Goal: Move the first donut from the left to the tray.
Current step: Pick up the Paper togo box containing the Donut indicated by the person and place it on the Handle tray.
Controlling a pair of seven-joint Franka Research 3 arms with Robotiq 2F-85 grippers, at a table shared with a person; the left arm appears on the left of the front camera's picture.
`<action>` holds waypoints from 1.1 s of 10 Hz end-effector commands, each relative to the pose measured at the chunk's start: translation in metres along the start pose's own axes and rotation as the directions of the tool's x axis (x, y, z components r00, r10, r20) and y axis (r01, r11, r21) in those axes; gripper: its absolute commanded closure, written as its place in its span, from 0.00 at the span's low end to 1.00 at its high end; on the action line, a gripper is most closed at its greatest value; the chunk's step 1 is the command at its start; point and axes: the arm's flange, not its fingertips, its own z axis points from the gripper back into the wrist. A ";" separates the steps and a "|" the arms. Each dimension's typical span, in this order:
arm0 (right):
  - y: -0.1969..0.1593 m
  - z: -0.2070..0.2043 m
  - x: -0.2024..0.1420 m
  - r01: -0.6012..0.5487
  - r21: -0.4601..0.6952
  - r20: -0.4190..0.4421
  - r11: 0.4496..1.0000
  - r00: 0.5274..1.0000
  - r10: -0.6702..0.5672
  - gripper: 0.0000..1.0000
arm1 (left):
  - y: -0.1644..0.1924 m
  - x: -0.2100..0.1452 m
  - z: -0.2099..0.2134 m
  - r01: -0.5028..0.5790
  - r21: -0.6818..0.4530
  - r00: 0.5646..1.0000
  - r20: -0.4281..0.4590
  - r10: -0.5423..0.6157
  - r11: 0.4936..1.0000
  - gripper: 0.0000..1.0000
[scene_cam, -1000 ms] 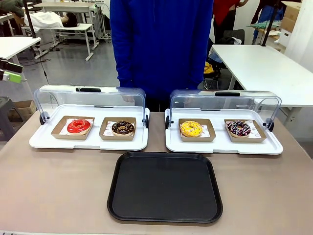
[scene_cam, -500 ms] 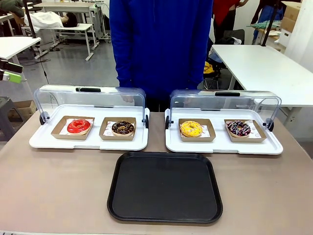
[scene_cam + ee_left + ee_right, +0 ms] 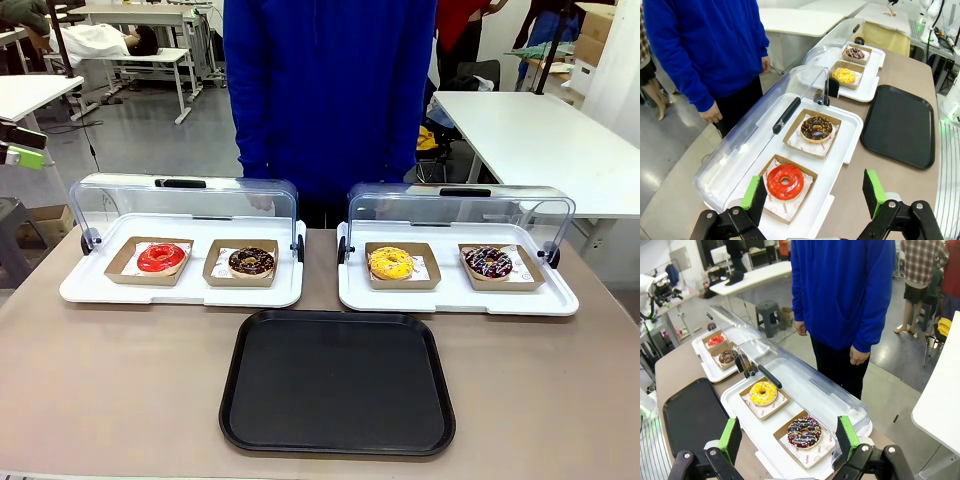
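Two grippers show themselves to you through their wrist cameras, and both have the jaws wide apart with nothing held. Your left gripper (image 3: pixel 813 197) hangs over the near end of the left white tray (image 3: pixel 180 292), tilted down and looking along the row of donuts; its green pads (image 3: pixel 754 196) touch nothing. The first donut from the left (image 3: pixel 785 181), the red glazed one, lies in its small brown cardboard tray (image 3: pixel 800 167), just beyond the pad at the picture's left and apart from it. In the front view you find this donut at the left end of that white tray, beside the chocolate donut (image 3: pixel 251 262), with the clear lid (image 3: pixel 185 205) swung up to the far side. The black tray (image 3: pixel 338 385) lies on the table (image 3: pixel 100 380), in the middle, nearer to you than both white trays. Your right gripper (image 3: pixel 790 440) hangs in the same manner over the right white tray (image 3: pixel 737 405), above the sprinkled donut (image 3: pixel 804 431), with the yellow donut (image 3: pixel 763 392) further along. The person (image 3: pixel 330 100) stands at the far side, arms down, one hand (image 3: pixel 712 114) beside the body
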 end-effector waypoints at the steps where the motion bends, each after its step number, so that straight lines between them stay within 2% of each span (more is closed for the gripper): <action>1: 0.000 -0.001 0.001 -0.005 0.005 0.007 1.000 1.000 0.005 0.00 | 0.000 0.001 0.000 0.008 -0.005 1.000 0.013 -0.008 1.000 0.00; 11: 0.000 -0.001 0.001 -0.005 0.005 0.007 1.000 1.000 0.005 0.00 | 0.000 0.001 0.000 0.008 -0.005 1.000 0.013 -0.008 1.000 0.00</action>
